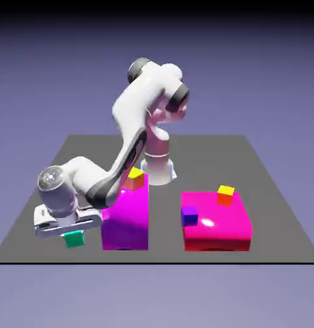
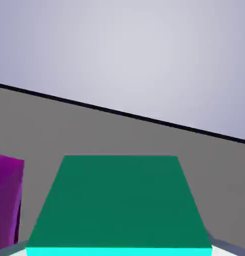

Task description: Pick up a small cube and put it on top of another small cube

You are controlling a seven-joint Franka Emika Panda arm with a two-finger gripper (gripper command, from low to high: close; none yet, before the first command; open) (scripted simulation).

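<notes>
Crouching low, hand gripping small cube

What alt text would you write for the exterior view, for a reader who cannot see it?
A white robot arm reaches down at the exterior view's left, its gripper shut on a small teal-green cube beside a tall magenta block. A wider magenta block at the right carries a purple cube and an orange, yellow-topped cube.
</notes>
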